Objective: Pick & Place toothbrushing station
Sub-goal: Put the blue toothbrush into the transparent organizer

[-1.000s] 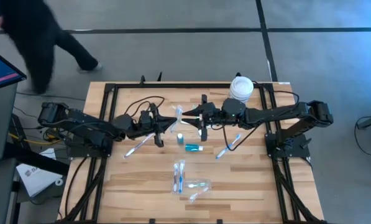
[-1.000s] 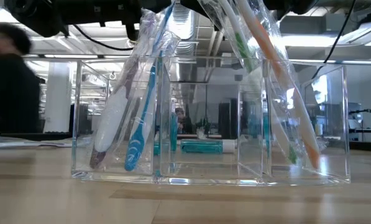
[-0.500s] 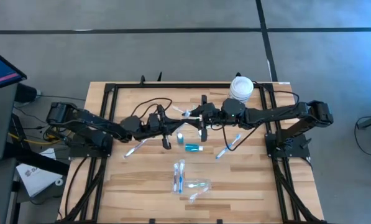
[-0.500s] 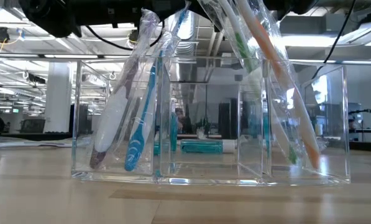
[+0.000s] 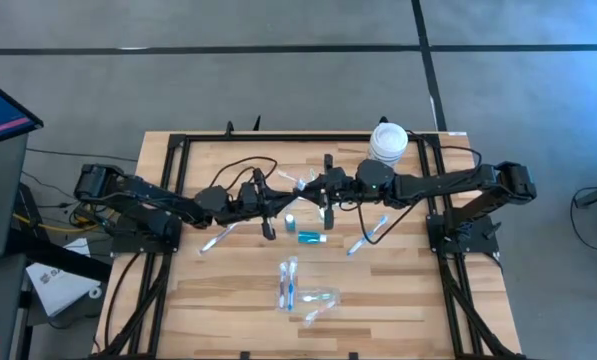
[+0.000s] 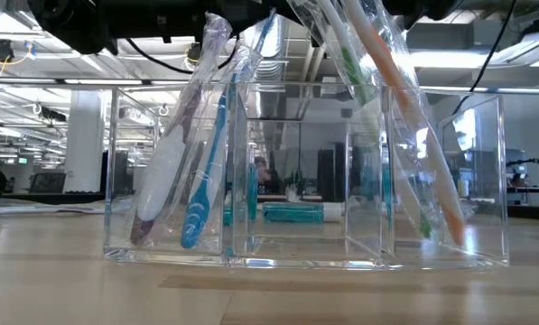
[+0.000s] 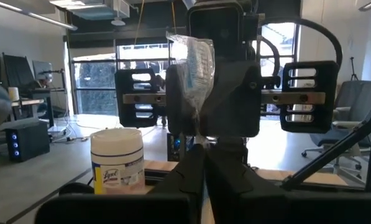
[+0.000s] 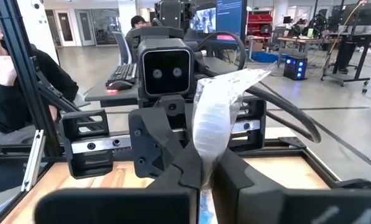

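Both arms are meeting over the far middle of the wooden surface [image 5: 378, 300], nose to nose. The left claw [image 5: 275, 197] and the right claw [image 5: 313, 186] are both pinching the same clear plastic wrapper [image 5: 296, 182] of a toothbrush, each with the fingers pressed close together on it. In the left wrist view the crumpled wrapper [image 7: 194, 62] is standing up from the closed fingers [image 7: 184, 177], and in the right wrist view the wrapper [image 8: 217, 112] is also rising from the closed fingers [image 8: 235, 171].

The clear plastic tray [image 6: 305, 171] is standing close to the low camera, with wrapped toothbrushes leaning in its compartments: a blue toothbrush [image 6: 206, 171] on the left and an orange toothbrush [image 6: 413, 117] on the right. The short teal tube [image 5: 310, 237] is lying on the surface just near of the claws. A blue toothbrush [image 5: 368, 235] is lying to the right of it, and the wrapped toothbrushes [image 5: 288, 282] in the tray are nearer. A white tub [image 5: 388, 141] is standing at the far edge.
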Robot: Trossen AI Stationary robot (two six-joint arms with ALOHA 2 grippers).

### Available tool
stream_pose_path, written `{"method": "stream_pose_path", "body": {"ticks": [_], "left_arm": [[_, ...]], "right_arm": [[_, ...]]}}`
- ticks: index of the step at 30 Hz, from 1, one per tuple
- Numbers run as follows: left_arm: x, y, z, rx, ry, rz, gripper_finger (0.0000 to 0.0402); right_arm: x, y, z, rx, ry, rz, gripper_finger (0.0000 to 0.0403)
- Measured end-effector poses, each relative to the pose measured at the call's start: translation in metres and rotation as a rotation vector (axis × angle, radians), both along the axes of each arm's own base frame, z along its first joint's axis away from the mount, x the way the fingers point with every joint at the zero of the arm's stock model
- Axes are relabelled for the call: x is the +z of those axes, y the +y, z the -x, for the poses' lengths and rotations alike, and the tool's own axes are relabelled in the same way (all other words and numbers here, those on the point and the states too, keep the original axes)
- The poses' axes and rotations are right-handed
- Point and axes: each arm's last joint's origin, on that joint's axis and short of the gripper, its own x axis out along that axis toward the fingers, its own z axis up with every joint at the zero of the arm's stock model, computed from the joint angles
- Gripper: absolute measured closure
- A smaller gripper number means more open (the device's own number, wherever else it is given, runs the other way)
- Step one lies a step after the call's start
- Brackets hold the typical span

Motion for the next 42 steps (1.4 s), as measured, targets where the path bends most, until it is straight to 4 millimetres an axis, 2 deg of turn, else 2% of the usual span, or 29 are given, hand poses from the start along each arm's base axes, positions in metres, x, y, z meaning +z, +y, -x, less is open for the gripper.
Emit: {"method": "stream_pose_path", "body": {"ticks": [5, 10, 14, 21, 29, 37, 42], "left_arm": [[-0.004, 0.001, 0.011, 0.011, 0.018, 0.004, 0.0357], [-0.001, 0.003, 0.035, 0.008, -0.007, 0.026, 0.0316], [-0.007, 0.002, 0.051, -0.009, 0.025, 0.038, 0.0301], [-0.013, -0.002, 0.067, -0.036, 0.022, 0.042, 0.0298], [-0.014, -0.002, 0.069, -0.037, 0.025, 0.042, 0.0298], [-0.014, -0.002, 0.069, -0.037, 0.025, 0.042, 0.0298], [-0.014, -0.002, 0.069, -0.037, 0.026, 0.042, 0.0298]], "right_arm": [[0.01, 0.0, 0.01, 0.0, 0.01, 0.015, 0.0397], [0.019, 0.002, 0.021, 0.003, 0.023, -0.005, 0.0399], [0.019, 0.013, 0.027, 0.037, 0.069, -0.031, 0.04], [0.016, 0.043, 0.039, 0.134, 0.177, -0.056, 0.04], [0.012, 0.084, 0.053, 0.265, 0.271, -0.095, 0.04], [0.008, 0.132, 0.068, 0.319, 0.281, -0.088, 0.04], [-0.013, 0.15, 0.08, 0.263, 0.301, -0.113, 0.04]]}}
